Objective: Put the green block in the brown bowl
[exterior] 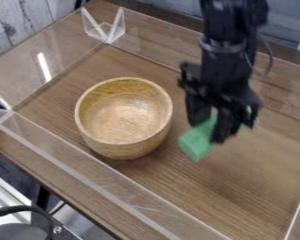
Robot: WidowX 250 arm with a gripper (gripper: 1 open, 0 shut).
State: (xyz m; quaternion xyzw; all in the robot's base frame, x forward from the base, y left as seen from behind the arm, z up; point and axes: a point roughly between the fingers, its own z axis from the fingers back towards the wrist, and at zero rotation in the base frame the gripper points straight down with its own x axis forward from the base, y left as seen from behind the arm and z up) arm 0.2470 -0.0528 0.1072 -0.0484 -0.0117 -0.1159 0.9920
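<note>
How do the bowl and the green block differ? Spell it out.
The bowl is round and light brown; the block is bright green and elongated. The bowl is clearly larger, the block much smaller. The bowl sits on the table, while the block hangs tilted from the arm's fingers.

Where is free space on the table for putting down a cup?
Bare wood lies right of the bowl, below the held green block, and also left of the bowl. It is crowded between bowl and end effector.
</note>
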